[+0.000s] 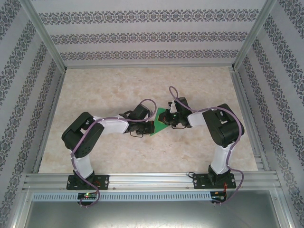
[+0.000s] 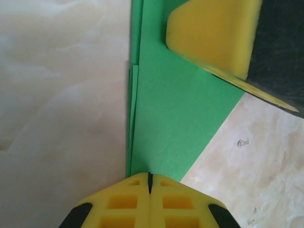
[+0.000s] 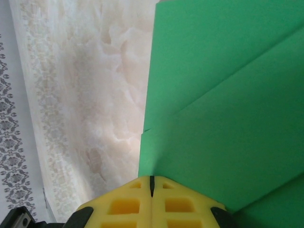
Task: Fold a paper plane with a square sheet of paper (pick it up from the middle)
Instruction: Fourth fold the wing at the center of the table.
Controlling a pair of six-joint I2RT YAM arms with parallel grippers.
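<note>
left end effector (image 2: 149, 179) closed, pinching a corner of the paper (image 2: 175, 109), a layered wedge mid-tabletop (image 1: 142, 85). right end effector (image 3: 152, 180) closed on the far edge. Looks mid-fold. Next: align edges, then press a lengthwise crease.

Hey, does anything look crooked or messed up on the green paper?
Slightly. The paper has folded layers that don't line up along its long straight side: the left wrist view shows stepped edges running up from the left hand. No tears that I can see.
</note>
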